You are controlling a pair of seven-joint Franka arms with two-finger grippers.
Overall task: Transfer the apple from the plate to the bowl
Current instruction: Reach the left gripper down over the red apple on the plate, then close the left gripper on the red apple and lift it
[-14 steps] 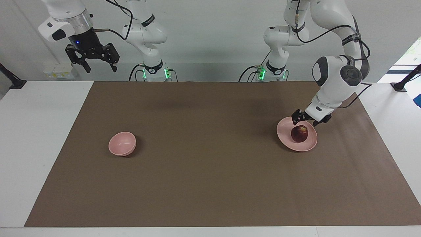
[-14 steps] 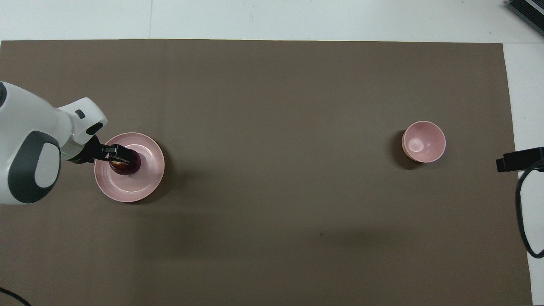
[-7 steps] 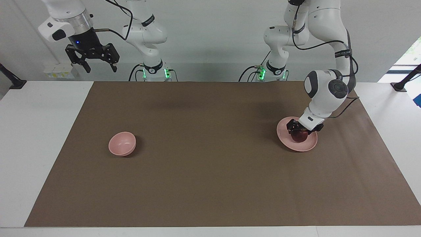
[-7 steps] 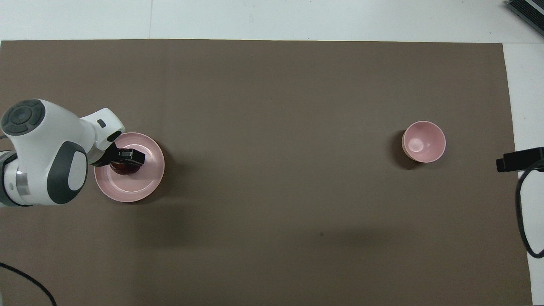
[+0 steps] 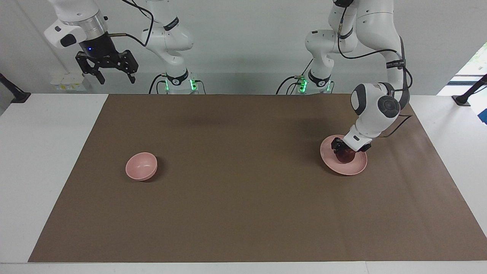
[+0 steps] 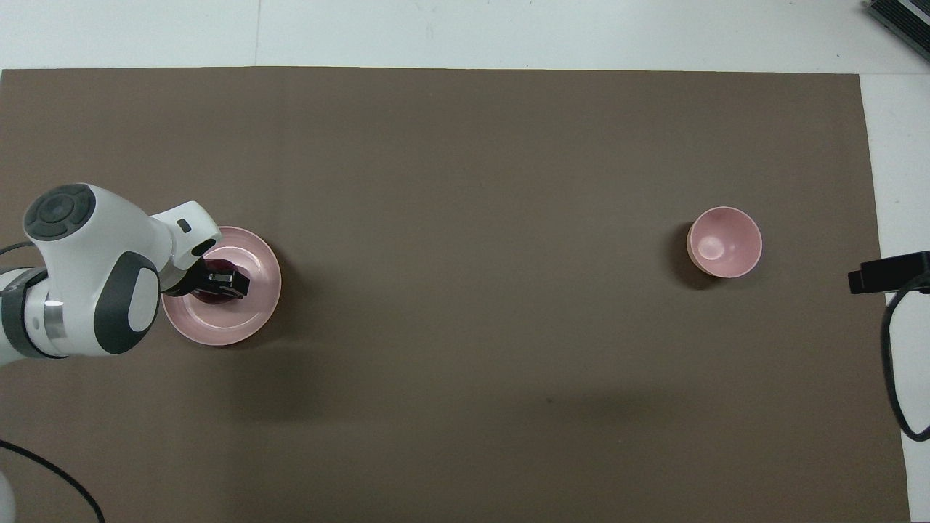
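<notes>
1. Jaws of the left gripper [image 5: 345, 151] are closing around the small round dark red apple [image 5: 346, 156], reaching it from above while it sits on the flat pale pink round plate [image 5: 344, 168].
2. In the overhead view the left gripper [image 6: 221, 280] covers most of the apple [image 6: 211, 294], so only a dark red edge shows on the plate [image 6: 240, 327].
3. The plate lies on the brown mat [image 5: 243, 198], near the mat's edge at the left arm's end of the table.
4. The small deep pale pink bowl [image 5: 141, 166] stands well apart from the plate, toward the mat's edge at the right arm's end; it holds nothing.
5. The right gripper [image 5: 107, 74] waits raised in the air above the white table [image 5: 49, 152] near its corner by the robots, fingers spread apart and holding nothing.
</notes>
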